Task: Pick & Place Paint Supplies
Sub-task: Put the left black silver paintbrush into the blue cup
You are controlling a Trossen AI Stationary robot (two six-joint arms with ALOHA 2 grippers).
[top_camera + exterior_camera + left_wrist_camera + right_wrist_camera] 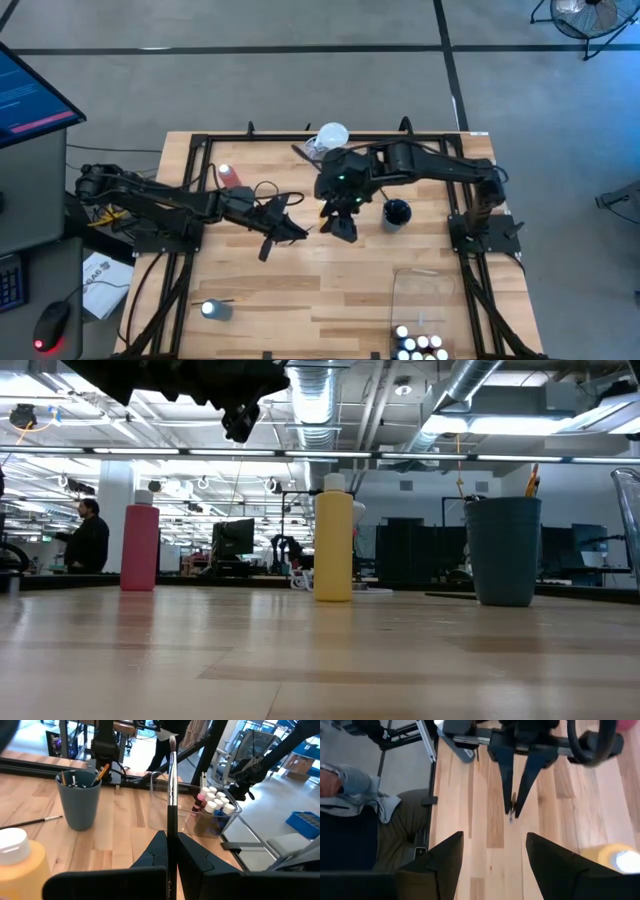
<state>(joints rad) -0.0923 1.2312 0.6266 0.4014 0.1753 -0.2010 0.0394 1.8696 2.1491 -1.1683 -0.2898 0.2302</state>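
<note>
- Light wooden table [300, 290] with black rails, seen from above; both dark arms meet near its middle.
- Clear plastic bin [425, 300] at the near right corner holds small white-capped paint bottles [420, 345] (several, count unclear).
- Dark teal cup [503, 550] with brush handles poking out stands on the right; in the low view a tall yellow squeeze bottle [333, 545] stands mid-table and a pink-red squeeze bottle [139, 547] to its left.
- Left gripper [170, 851] is clenched on a thin dark paintbrush [171, 795], gripped low on the handle, bristles pointing away from the wrist.
- Right gripper [492, 852] hovers just beside the left one, facing it, fingers spread and holding nothing.
- Step in hand, as I judge it: a brush hand-off, left to right, approx. mid-task.
- Next move likely calls for the right gripper to line up on the free handle and close before the left lets go; a thin handle could slip or twist.
- Writing: faint script low on the brush handle, not legible; no other labels readable.
</note>
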